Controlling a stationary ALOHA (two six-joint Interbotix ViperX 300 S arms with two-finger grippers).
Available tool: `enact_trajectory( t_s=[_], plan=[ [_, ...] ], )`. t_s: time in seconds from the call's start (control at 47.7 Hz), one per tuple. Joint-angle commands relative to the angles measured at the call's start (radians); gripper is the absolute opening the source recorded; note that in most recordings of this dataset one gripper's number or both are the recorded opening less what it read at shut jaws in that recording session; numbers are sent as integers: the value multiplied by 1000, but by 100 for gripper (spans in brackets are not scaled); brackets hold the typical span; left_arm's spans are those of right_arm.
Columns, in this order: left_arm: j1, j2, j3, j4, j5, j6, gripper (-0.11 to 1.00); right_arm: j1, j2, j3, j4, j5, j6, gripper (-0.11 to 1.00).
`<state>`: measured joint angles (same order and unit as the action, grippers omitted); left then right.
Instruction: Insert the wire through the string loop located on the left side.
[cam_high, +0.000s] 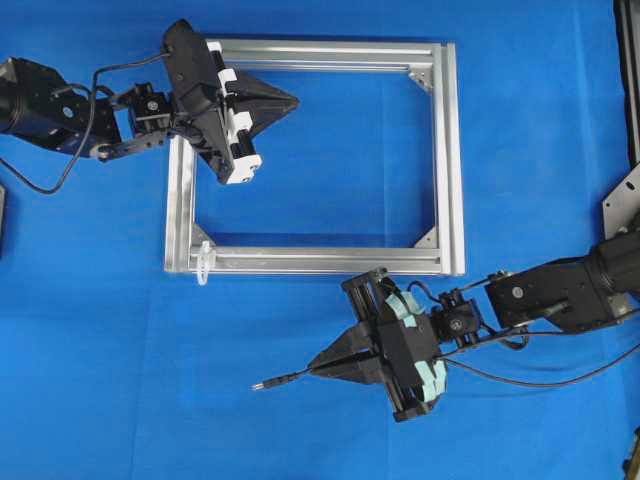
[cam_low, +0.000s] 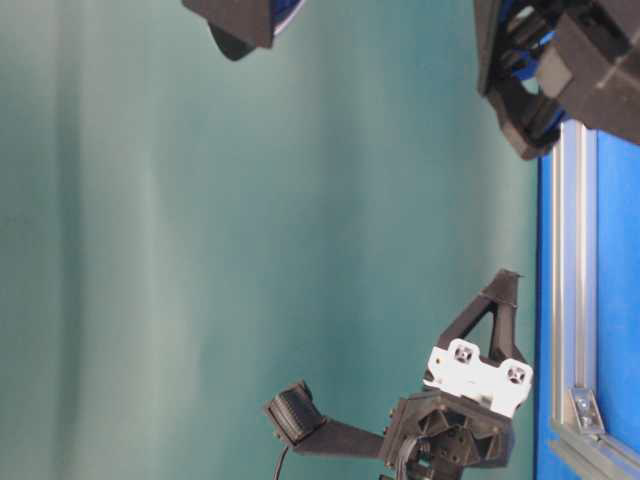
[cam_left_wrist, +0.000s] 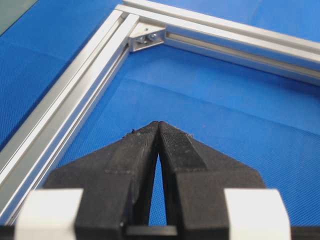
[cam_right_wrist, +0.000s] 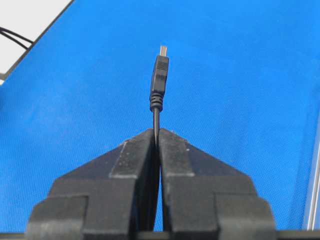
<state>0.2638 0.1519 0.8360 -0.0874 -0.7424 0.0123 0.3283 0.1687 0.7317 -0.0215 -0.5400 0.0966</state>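
1. While the right gripper (cam_high: 318, 367) pinches the wire (cam_high: 290, 378) a little behind its plug, the plug and its silvery tip stick out past the fingertips, pointing away from the arm.
2. In the right wrist view the jaws are pressed together on the thin black cable, and the plug (cam_right_wrist: 159, 75) stands straight out ahead of them over bare blue cloth.
3. The landmark is the aluminium frame (cam_high: 448, 160), a silver rectangle lying flat on the blue table (cam_high: 100, 380).
4. The string loop (cam_high: 203, 262) is a tiny white cord at the frame's near-left corner, hanging at the outer edge.
5. The wire's tip sits outside the frame, in front of its near rail and to the right of the loop, well apart from it.
6. The left gripper (cam_high: 292, 99) hovers inside the frame near its far-left corner, jaws closed together on nothing.
7. Progress, as judged: the wire is picked up and held ready, but threading has not begun. The plug must yet travel to the loop, line up with its opening and pass through.
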Motion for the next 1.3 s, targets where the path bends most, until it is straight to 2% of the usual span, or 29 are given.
enact_trajectory(
  t_s=[0.0,1.007,1.28],
  plan=[
    [-3,-35,-11,3,-5,0,2,5,-32,-9,-2,-5,-2,0],
    [-5,-35,-9,3,-5,0,2,5,-34,-5,-2,-6,-2,0],
    [-6,-35,-8,3,0,0,2,-46,-46,18,-2,-9,-2,0]
  ],
)
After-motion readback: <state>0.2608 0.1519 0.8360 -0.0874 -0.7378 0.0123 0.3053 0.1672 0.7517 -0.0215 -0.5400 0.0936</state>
